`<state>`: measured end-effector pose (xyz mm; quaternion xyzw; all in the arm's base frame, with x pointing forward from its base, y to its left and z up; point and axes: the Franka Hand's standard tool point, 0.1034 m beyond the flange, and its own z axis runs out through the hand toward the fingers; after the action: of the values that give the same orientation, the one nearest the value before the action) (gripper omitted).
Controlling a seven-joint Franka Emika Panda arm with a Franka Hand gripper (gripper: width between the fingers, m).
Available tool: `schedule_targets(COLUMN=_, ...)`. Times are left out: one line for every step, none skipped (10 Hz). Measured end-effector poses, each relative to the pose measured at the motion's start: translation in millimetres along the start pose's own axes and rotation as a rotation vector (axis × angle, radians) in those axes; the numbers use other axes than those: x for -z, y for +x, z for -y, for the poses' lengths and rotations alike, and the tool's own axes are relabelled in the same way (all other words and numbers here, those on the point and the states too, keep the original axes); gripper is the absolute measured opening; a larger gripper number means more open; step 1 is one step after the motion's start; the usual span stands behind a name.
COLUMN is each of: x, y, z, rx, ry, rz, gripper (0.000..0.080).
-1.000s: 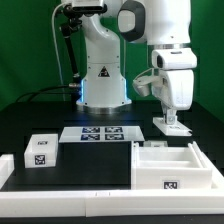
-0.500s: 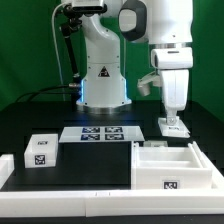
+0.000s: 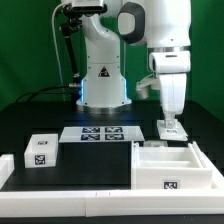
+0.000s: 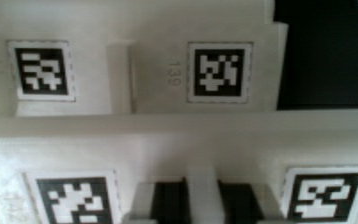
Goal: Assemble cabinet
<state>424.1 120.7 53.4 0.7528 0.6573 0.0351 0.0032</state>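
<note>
Tool (image 3: 169, 121) poised at small white tagged panel (image 3: 170, 130) near black table's (image 3: 90, 160) edge at exterior view's right; gripper closed on it, tips blending into panel. Just beside, toward near edge, white open cabinet box (image 3: 168, 162).

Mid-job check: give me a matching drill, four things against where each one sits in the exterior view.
Things:
1. gripper
2. marker board
3. small tagged block
4. open cabinet box

Places:
A. towards the exterior view's left, on the black table
B. at the front, on the exterior view's right
C. low over a small white part, behind the open box
D. lying flat in the middle, in front of the robot base

Pairs: 1-C; 2-D; 3-A; 4-B
</note>
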Motion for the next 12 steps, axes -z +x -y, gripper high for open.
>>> schedule_targets(x=0.6, y=0.7, z=-5.9, rx=-0.003, ry=-0.003, rz=0.001, gripper=0.007)
schedule_targets(x=0.5, y=2.8, z=-11.1, rx=-0.004, ry=-0.006, rz=-0.001, gripper=0.007)
schedule_targets(x=0.5, y=4.4, z=-15.0, rx=-0.004, ry=-0.01, rz=-0.004, gripper=0.007)
schedule_targets(x=0.4, y=4.2, z=-16.0, rx=-0.004, ry=-0.01, rz=-0.005, gripper=0.007)
schedule_targets(x=0.2, y=4.1, z=-15.6, rx=-0.004, ry=-0.01, rz=-0.005, gripper=0.007)
schedule_targets(x=0.1, y=4.1, z=-15.5, rx=-0.004, ry=-0.009, rz=-0.005, gripper=0.007)
schedule_targets(x=-0.2, y=3.9, z=-16.2, rx=-0.006, ry=-0.009, rz=-0.005, gripper=0.007)
schedule_targets(x=0.1, y=4.6, z=-19.5, rx=-0.012, ry=-0.011, rz=-0.005, gripper=0.007)
schedule_targets(x=2.4, y=6.8, z=-24.7, rx=-0.015, ry=-0.019, rz=-0.007, gripper=0.007)
schedule_targets(x=3.5, y=7.8, z=-27.2, rx=-0.016, ry=-0.022, rz=-0.008, gripper=0.007)
schedule_targets(x=4.1, y=8.0, z=-29.0, rx=-0.017, ry=-0.024, rz=-0.008, gripper=0.007)
schedule_targets(x=3.3, y=7.0, z=-29.2, rx=-0.017, ry=-0.023, rz=-0.008, gripper=0.007)
